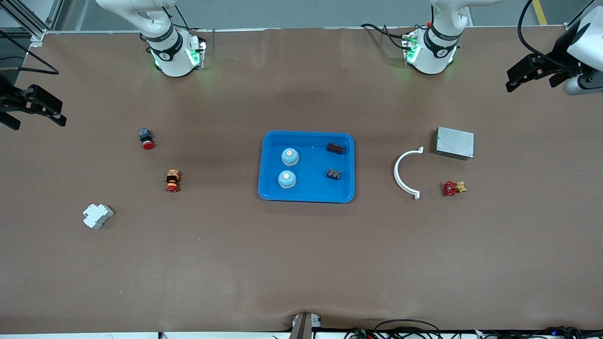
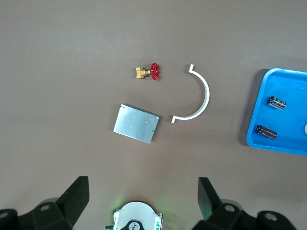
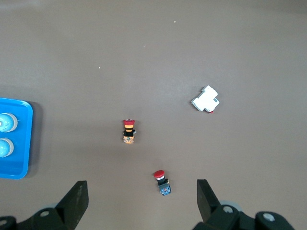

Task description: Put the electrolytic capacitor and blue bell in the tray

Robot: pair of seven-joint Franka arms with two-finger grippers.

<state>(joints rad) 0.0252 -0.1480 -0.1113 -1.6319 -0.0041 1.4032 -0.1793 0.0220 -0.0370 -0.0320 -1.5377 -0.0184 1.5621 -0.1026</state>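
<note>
**Bells and capacitors lie in the tray; both arms wait wide apart**

The blue tray (image 1: pixel 306 196) sits mid-worktop. Inside it, two blue bells (image 1: pixel 290 156) (image 1: pixel 287 179) stand on the side toward the right arm's end, one nearer the front camera than the other. Two dark electrolytic capacitors (image 1: pixel 335 148) (image 1: pixel 334 174) lie in the tray's other half, toward the left arm's end, likewise one nearer the camera.

The left gripper (image 1: pixel 527 75) waits well away from the tray over the left arm's end of the worktop, its fingers (image 2: pixel 76 196) spread wide and holding nothing. The right gripper (image 1: pixel 35 107) waits well away from the tray at the right arm's end, its fingers (image 3: pixel 76 199) equally wide and empty.

Between tray and left arm's end lie a white curved clip (image 1: pixel 404 173), a grey metal box (image 1: pixel 454 142) and a red-handled valve (image 1: pixel 452 188).
</note>
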